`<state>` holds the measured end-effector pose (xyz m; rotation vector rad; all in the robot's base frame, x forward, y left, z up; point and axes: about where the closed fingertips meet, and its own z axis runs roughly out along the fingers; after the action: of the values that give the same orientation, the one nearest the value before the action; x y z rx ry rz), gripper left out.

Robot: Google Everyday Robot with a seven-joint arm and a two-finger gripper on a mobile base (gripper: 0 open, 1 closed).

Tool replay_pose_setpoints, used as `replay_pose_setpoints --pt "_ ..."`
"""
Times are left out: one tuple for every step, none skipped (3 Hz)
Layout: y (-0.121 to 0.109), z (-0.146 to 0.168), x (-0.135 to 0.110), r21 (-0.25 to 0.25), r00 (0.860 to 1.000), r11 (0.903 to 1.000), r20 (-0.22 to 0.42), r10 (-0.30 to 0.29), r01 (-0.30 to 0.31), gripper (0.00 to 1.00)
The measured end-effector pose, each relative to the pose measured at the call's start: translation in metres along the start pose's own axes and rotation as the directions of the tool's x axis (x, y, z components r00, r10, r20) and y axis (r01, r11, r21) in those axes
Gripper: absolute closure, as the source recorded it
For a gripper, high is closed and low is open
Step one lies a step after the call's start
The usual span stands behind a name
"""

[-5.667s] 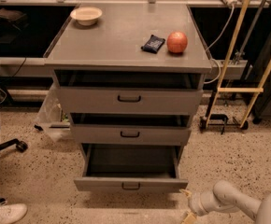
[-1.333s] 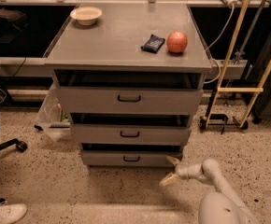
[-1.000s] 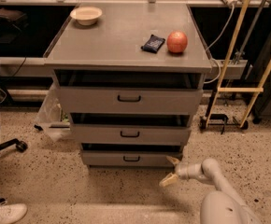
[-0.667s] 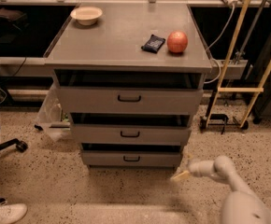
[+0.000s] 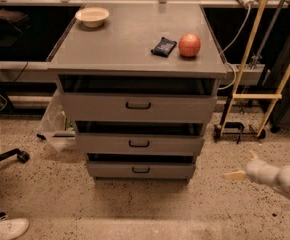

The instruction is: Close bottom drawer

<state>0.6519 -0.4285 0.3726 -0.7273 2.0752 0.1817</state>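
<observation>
The grey cabinet (image 5: 135, 49) has three drawers. The bottom drawer (image 5: 141, 170) is pushed in, its grey front with a small dark loop handle nearly in line with the drawer above it. The middle drawer (image 5: 139, 144) and top drawer (image 5: 138, 106) sit slightly out, with dark gaps above their fronts. My gripper (image 5: 242, 168) is at the lower right, over the floor, well to the right of the bottom drawer and apart from it. It holds nothing.
On the cabinet top lie a white bowl (image 5: 92, 16), a dark packet (image 5: 163, 47) and a red apple (image 5: 189, 45). A wooden frame on wheels (image 5: 255, 94) stands to the right. A plastic bag (image 5: 55, 126) and chair base (image 5: 7, 156) are at left.
The bottom drawer went from wide open to pushed in. My gripper then drew back from the drawer's right corner, moving right across the floor.
</observation>
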Motion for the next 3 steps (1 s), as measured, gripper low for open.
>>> replay_pose_setpoints --pt "-0.046 -0.085 -0.002 0.172 0.999 0.9852 -0.042 0.007 0.000 0.00" --pt "-0.047 -0.087 -0.003 0.175 0.999 0.9846 -0.042 0.007 0.000 0.00" --pt "-0.032 -0.095 -0.003 0.180 0.997 0.9832 -0.076 -0.015 0.028 0.00"
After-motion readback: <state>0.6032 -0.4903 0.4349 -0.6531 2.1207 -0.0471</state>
